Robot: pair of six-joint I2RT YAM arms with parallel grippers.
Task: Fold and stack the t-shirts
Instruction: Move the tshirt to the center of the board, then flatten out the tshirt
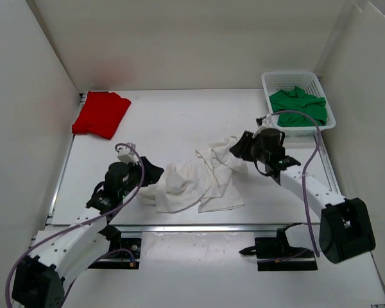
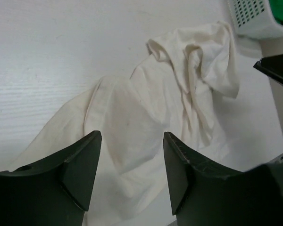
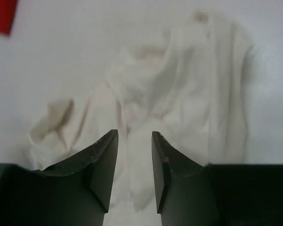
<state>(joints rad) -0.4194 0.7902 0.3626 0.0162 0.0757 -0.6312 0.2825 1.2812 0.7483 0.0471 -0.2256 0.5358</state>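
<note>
Resting in the basket point(image 1: 292, 75) was the green shirt point(image 1: 298, 106); the white shirt point(image 1: 199, 179) lay crumpled between left gripper point(image 2: 131, 136) and right gripper point(image 3: 134, 133), whose jaws stood apart.

Red t-shirt point(image 1: 101, 113) folded, white t-shirt point(image 1: 202, 176) crumpled centrally, green t-shirt point(image 1: 298, 106) bunched.

The black two-finger left end effector point(image 2: 131, 143) gapes wide; the right end effector point(image 3: 134, 141) gapes less (both empty, angled inward toward each other).
</note>
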